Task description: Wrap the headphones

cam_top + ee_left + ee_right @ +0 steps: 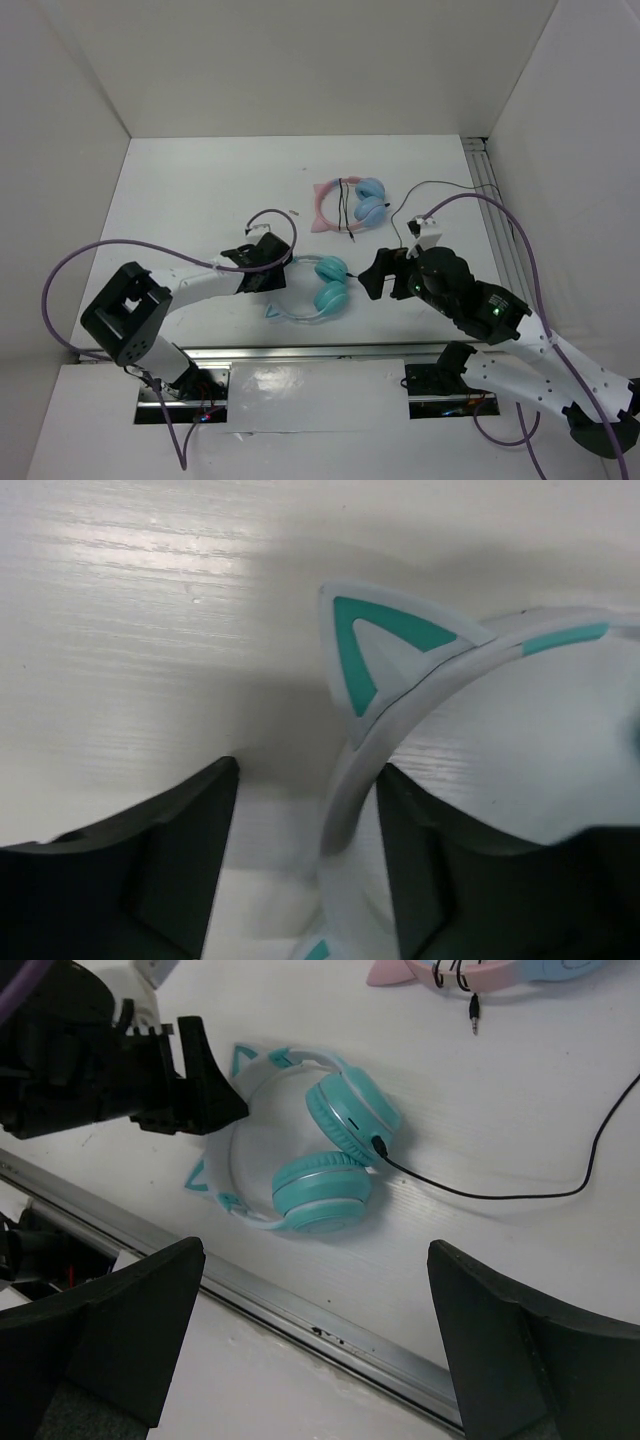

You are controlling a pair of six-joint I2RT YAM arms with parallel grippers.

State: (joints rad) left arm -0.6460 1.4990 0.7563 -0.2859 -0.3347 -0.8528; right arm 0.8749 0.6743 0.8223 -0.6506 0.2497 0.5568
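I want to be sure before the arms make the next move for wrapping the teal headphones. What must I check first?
1. Headband sits between the fingers of the left gripper: ok.
2. Headband clamped: not ok, fingers open.
3. Right gripper open and empty: ok.
4. Cable plugged into the ear cup: ok.
5. Cable apart from the pink headphones: ok.
6. Cable's far end found: cannot tell.

A white table (pixel 200 200) with a faint grain sits boxed in by plain white walls (pixel 60 120) on three sides, a metal rail (pixel 300 352) along its near edge and a second rail (pixel 483 170) down its right side, under bright, even light.
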